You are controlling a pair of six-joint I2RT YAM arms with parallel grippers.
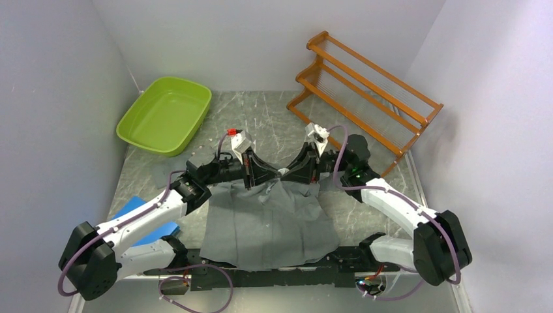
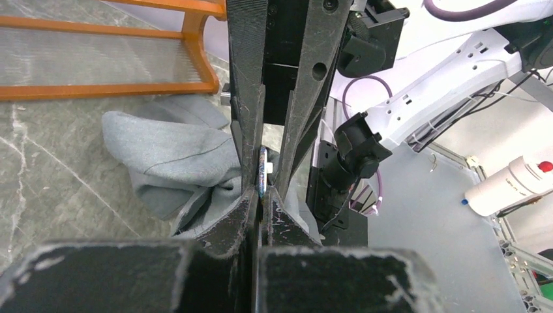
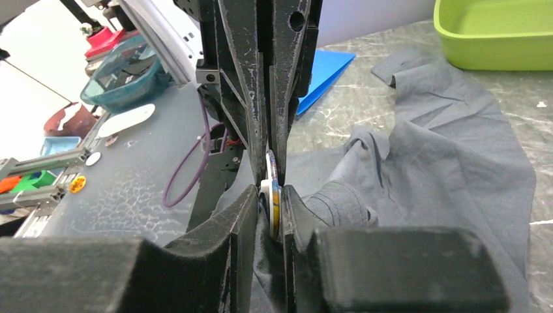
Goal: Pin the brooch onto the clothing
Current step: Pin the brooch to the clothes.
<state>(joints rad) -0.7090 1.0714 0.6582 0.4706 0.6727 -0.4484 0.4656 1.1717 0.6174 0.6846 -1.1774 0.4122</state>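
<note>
Pinching brooch (image 3: 273, 179) edge-on in left hand, mid-frame over rumpled shirt (image 1: 267, 222). Meeting right hand tip-to-tip, its jaws still closing.

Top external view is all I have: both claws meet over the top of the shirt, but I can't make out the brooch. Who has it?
Observer: The left wrist view shows the brooch, a small round disc seen edge-on, pinched in the left claw.
Operator: And the right claw?
Observer: It is still closing on the same disc.
Operator: Is it pinned to the shirt?
Observer: Grey fabric is bunched against the right claw's tip, but no pin is visible.
</note>
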